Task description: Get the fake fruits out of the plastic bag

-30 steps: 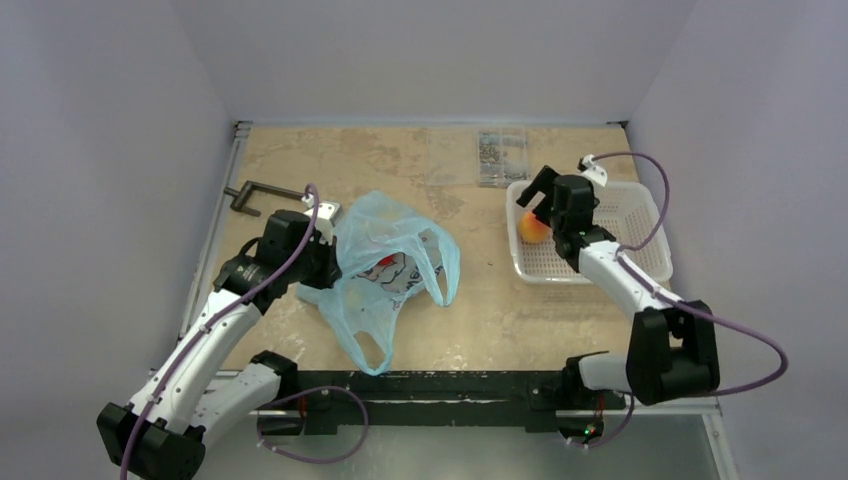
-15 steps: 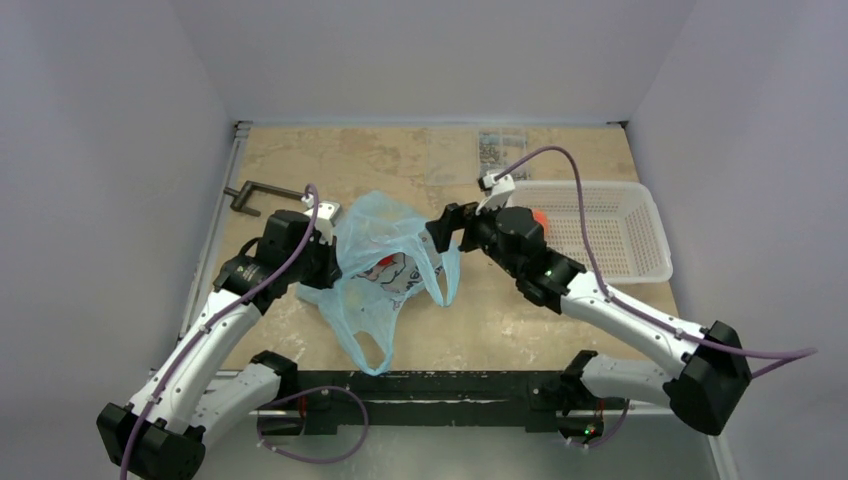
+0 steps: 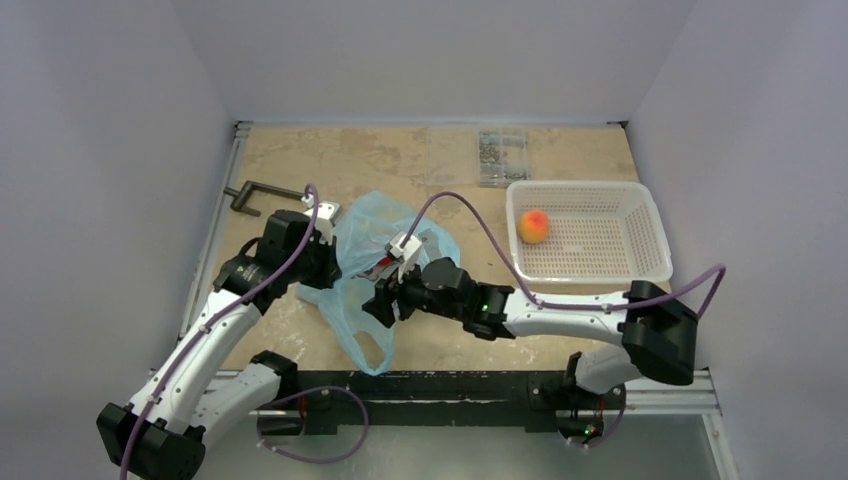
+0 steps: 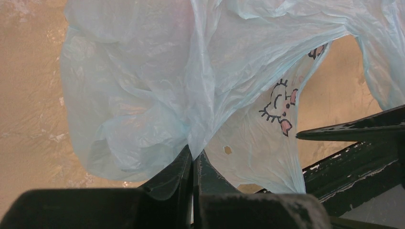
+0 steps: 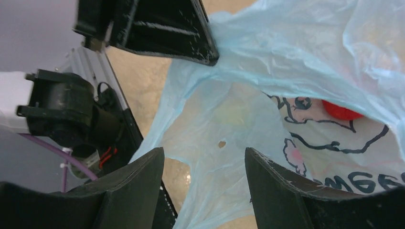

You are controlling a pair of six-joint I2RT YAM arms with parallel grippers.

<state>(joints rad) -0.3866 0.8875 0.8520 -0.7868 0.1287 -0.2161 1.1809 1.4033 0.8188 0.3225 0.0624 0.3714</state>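
Since a second ago, the right gripper (image 3: 383, 300) has been swung away from the white mesh basket (image 3: 600, 245) and brought across to the plastic bag (image 3: 375, 225). The peach-orange fruit (image 3: 533, 226) has been left behind in the basket's left part. The bag and the left gripper (image 3: 325, 262) are found where they were.

The bag is spread on the table (image 3: 400, 160) left of centre, nearer the near edge than the far one, with one loop handle trailing toward the near edge. The basket is set by the right edge, well apart from the bag.

In the left wrist view the left gripper (image 4: 192, 164) is seen with its fingers pressed together, a fold of the light-blue bag (image 4: 143, 86) clamped between them.

In the right wrist view the right gripper (image 5: 203, 164) is seen with its fingers apart and nothing caught between them; it is held at the bag's near-right side. The bag's (image 5: 310, 57) open mouth and printed white panel are faced. A red fruit (image 5: 340, 111) is seen inside the bag, partly covered by film.

A dark metal clamp (image 3: 250, 196) lies near the left edge, and a small clear box (image 3: 502, 157) is placed at the far edge.
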